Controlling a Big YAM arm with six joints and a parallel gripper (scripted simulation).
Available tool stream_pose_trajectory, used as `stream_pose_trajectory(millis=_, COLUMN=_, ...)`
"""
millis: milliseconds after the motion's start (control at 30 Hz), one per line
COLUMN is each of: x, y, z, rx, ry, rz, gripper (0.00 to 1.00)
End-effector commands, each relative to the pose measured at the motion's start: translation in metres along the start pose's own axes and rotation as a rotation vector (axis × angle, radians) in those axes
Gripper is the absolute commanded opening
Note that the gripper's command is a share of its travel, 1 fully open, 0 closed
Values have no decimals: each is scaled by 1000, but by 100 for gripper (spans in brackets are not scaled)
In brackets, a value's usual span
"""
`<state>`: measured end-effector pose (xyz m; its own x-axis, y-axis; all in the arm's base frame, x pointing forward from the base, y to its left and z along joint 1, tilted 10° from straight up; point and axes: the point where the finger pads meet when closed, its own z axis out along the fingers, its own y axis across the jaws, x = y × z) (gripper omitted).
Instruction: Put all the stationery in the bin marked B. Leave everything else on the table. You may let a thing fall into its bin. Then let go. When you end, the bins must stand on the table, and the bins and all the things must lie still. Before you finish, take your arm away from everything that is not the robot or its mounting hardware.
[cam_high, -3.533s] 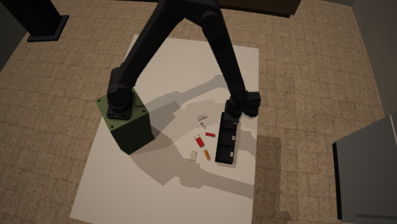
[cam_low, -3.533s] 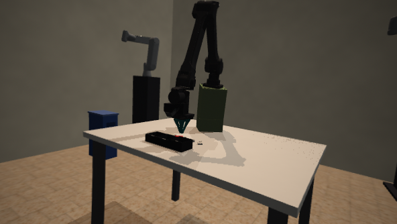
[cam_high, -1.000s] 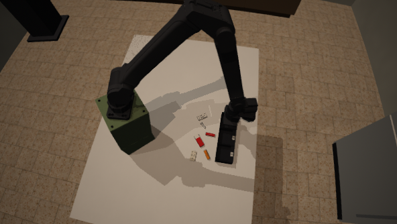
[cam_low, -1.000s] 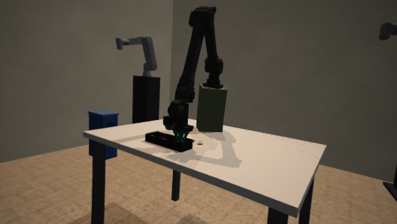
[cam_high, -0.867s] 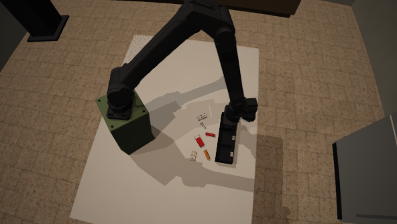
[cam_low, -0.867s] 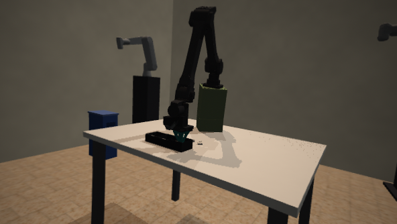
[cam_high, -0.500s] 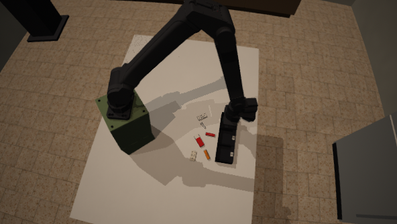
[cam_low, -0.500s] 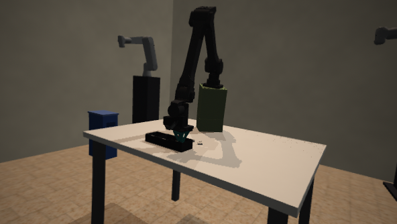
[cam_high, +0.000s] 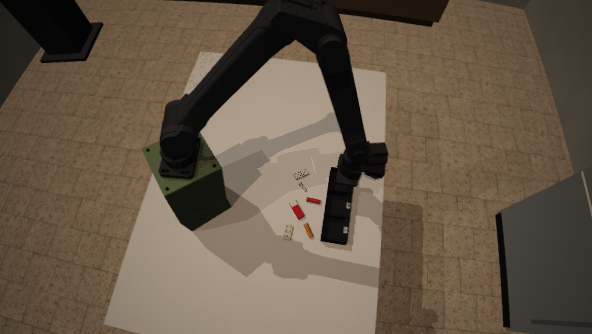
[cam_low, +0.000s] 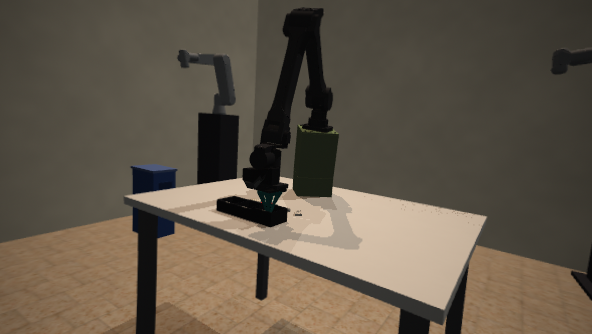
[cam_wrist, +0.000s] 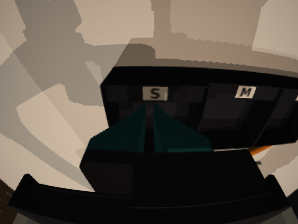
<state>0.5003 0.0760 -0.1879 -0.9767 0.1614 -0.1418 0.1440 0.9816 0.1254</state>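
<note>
A black row of three bins (cam_high: 326, 220) (cam_low: 239, 207) (cam_wrist: 220, 78) lies on the white table, right of centre. In the wrist view one compartment bears the label S (cam_wrist: 154, 94) and the one beside it an M-like label (cam_wrist: 245, 92); I see no B label. My gripper (cam_low: 268, 205) (cam_wrist: 149, 109) has teal fingers slightly apart with nothing visible between them, and it hangs just over the end compartment marked S. Left of the bins lie small items: a white dotted tile (cam_high: 301, 174), a small metal piece (cam_high: 303, 186), a small red piece (cam_high: 313, 200), a larger red piece (cam_high: 298, 211), an orange stick (cam_high: 308, 230) and a cream block (cam_high: 287, 232).
The arm's green base block (cam_high: 192, 192) (cam_low: 315, 162) stands on the table's left side. A thin white stick (cam_high: 312, 163) lies near the dotted tile. A blue box (cam_low: 152, 187) stands on the floor beyond the table. The table's right edge runs close to the bins.
</note>
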Motion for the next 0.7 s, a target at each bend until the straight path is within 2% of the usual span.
stream_pose_trajectory(millis=0, x=-1, y=-1, z=-15, rx=4, ry=-3, rz=3, gripper=8)
stream_pose_trajectory(millis=67, x=-1, y=-1, z=-15, rx=4, ry=-3, rz=3, gripper=8)
stream_pose_trajectory(millis=100, x=15, y=-7, z=1, rx=16, ry=38, rz=6, gripper=8)
stream_pose_trajectory(millis=133, x=14, y=-8, z=-1, rx=16, ry=36, rz=6, gripper=8)
stream_pose_trajectory(millis=200, x=-1, y=-3, z=-21, rx=5, ry=-3, rz=3, gripper=8)
stream_pose_trajectory(millis=467, x=-1, y=-5, z=-31, rx=5, ry=-4, rz=1, gripper=8)
stream_pose_trajectory(millis=500, x=-1, y=-4, z=-30, rx=5, ry=-3, rz=0, gripper=8)
stream_pose_trajectory(millis=567, x=15, y=-9, z=-13, rx=16, ry=38, rz=2, gripper=8)
stream_pose_trajectory(millis=667, x=14, y=-9, z=-14, rx=15, ry=35, rz=2, gripper=8)
